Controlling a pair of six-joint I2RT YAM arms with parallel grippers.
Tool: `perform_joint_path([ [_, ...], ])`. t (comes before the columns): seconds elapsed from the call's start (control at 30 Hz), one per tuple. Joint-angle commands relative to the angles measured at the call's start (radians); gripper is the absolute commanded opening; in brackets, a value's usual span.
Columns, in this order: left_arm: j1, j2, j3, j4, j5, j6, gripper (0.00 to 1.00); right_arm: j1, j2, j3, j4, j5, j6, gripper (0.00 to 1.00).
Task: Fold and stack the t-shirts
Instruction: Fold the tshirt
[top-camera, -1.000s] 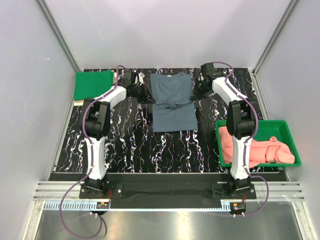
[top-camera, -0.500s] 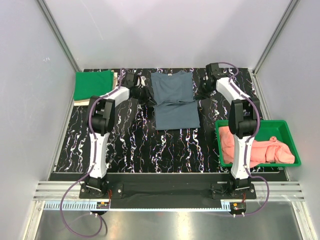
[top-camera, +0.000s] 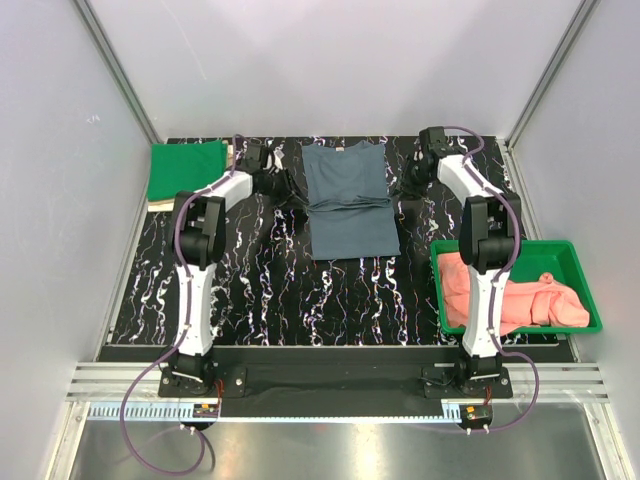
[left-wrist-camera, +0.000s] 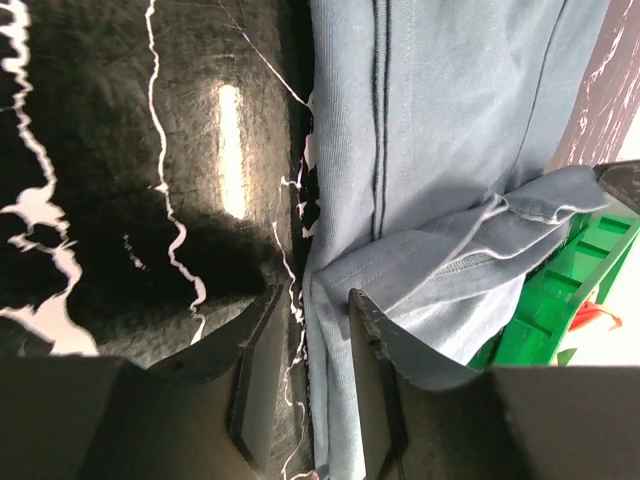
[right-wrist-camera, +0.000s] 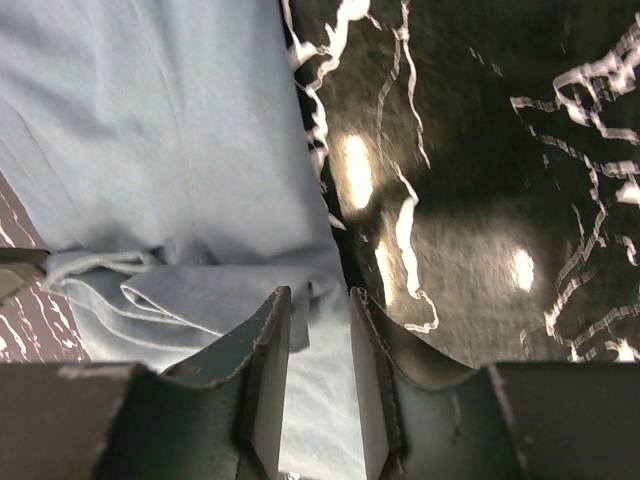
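Note:
The slate blue-grey t-shirt (top-camera: 346, 200) lies flat at the far middle of the table, folded across with a ridge of cloth at its waist. My left gripper (top-camera: 291, 190) sits at its left edge and my right gripper (top-camera: 405, 188) at its right edge. In the left wrist view the left gripper (left-wrist-camera: 310, 315) is open, with the t-shirt's (left-wrist-camera: 450, 120) edge lying loose in the gap. In the right wrist view the right gripper (right-wrist-camera: 320, 320) is open over the t-shirt's (right-wrist-camera: 170, 130) hem. A folded bright green t-shirt (top-camera: 186, 170) rests at the far left, with a beige one (top-camera: 157, 205) under it.
A rigid green tray (top-camera: 580, 275) at the right holds the salmon-pink t-shirts (top-camera: 510, 298). Grey walls close in the left, right and far sides. The black marbled tabletop (top-camera: 300, 290) stretches in front of the blue-grey shirt.
Both grippers were shut on the blue-grey shirt's side edges and have opened, and the left one is now closing again. The shirt has settled flatter along its fold.

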Motion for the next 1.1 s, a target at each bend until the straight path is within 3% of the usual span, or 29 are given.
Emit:
perform_joint_path([
  [0.0, 0.003, -0.120, 0.003, 0.005, 0.007, 0.031, 0.34, -0.004, -0.128, -0.036, -0.001, 0.015, 0.014, 0.38],
  [0.13, -0.030, -0.203, -0.080, 0.005, -0.050, 0.072, 0.26, 0.002, -0.182, -0.105, 0.009, -0.003, 0.033, 0.34],
  [0.17, -0.043, -0.212, -0.110, 0.005, -0.058, 0.074, 0.24, 0.007, -0.190, -0.137, 0.024, -0.009, 0.041, 0.30],
  [0.23, -0.060, -0.234, -0.147, 0.006, -0.079, 0.075, 0.09, 0.024, -0.206, -0.169, 0.042, -0.018, 0.049, 0.19],
  [0.33, -0.093, -0.237, -0.166, 0.006, -0.102, 0.086, 0.04, 0.050, -0.211, -0.214, 0.068, -0.021, 0.063, 0.15],
  [0.6, -0.122, -0.135, -0.097, 0.006, -0.127, 0.086, 0.02, 0.071, -0.144, -0.212, 0.130, -0.029, 0.066, 0.15],
  [0.8, -0.106, -0.015, 0.064, 0.003, -0.150, 0.060, 0.07, 0.067, -0.079, -0.166, 0.128, -0.003, 0.049, 0.16],
  [1.07, -0.044, 0.142, 0.302, 0.002, -0.124, 0.009, 0.08, 0.064, -0.124, -0.254, 0.127, 0.011, 0.035, 0.19],
])
